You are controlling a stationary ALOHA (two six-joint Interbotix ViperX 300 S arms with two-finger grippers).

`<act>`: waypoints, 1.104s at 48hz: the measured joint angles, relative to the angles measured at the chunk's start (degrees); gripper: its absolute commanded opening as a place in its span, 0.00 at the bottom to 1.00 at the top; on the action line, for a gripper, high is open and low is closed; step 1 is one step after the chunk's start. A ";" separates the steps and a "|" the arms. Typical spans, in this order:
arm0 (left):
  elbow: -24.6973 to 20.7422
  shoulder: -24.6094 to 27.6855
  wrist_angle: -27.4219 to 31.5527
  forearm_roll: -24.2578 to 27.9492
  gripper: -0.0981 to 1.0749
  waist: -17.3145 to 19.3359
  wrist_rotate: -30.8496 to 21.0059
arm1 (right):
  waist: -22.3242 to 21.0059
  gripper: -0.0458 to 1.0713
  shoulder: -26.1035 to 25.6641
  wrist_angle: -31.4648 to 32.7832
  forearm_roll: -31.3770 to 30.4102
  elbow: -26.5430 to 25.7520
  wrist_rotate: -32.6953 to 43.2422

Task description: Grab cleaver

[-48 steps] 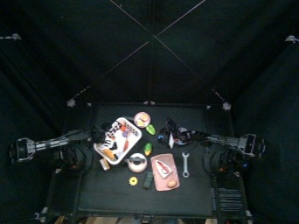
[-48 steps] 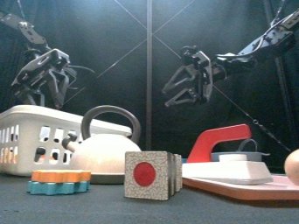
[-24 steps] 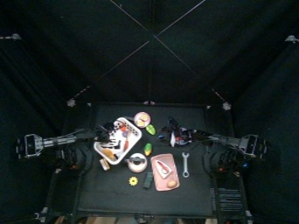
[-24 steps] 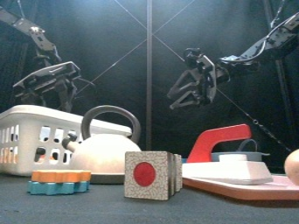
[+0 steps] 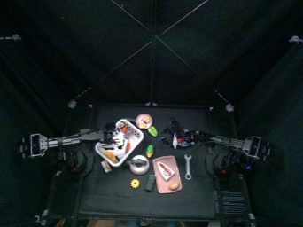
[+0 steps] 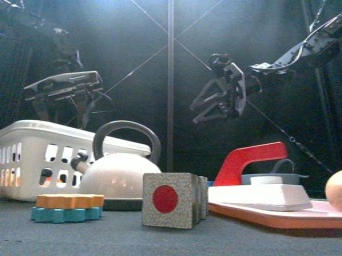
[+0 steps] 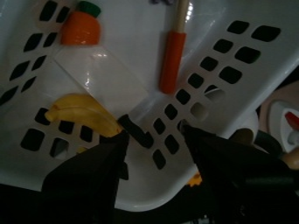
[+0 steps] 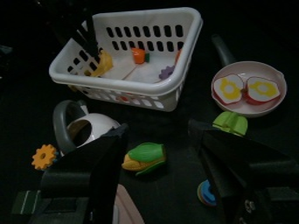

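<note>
A moment ago my left gripper (image 6: pixel 67 88) hung at about the same height and in nearly the same place. It has since tipped down, and it now hovers right above the white slotted plastic basket (image 6: pixel 40 150), its two black jaws spread wide with nothing between them. From my left wrist I look straight into that basket. On its floor lies a slim orange-handled utensil (image 7: pixel 172 59), beside a toy carrot and a toy banana. I take the orange-handled piece for the cleaver, though its far end runs out of my view, so I cannot be sure of the blade. A red-handled, pale-bodied thing (image 6: pixel 257 165) on the pink board (image 6: pixel 287 213) at the front right is a toy iron, not the cleaver. If the basket piece is the one, the approach is mostly done; what remains is going down between the basket walls, lining my jaws across the handle and closing. The handle is not touched yet. My right gripper (image 6: pixel 217 98) has barely shifted and hangs above the table's middle, jaws also apart and empty.
</note>
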 measured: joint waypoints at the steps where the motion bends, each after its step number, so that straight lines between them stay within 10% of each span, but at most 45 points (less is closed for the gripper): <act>1: 0.18 0.09 0.00 1.32 0.84 -0.97 -2.11 | 0.00 0.85 0.00 0.00 0.00 -0.09 0.09; 17: 2.37 0.79 -0.70 6.15 0.85 -10.90 -22.85 | 0.00 0.85 0.00 0.00 -0.44 0.00 0.00; 53: 3.52 7.82 -4.13 0.09 0.85 -9.14 -19.86 | 0.00 0.85 -0.09 0.00 -0.62 0.00 0.09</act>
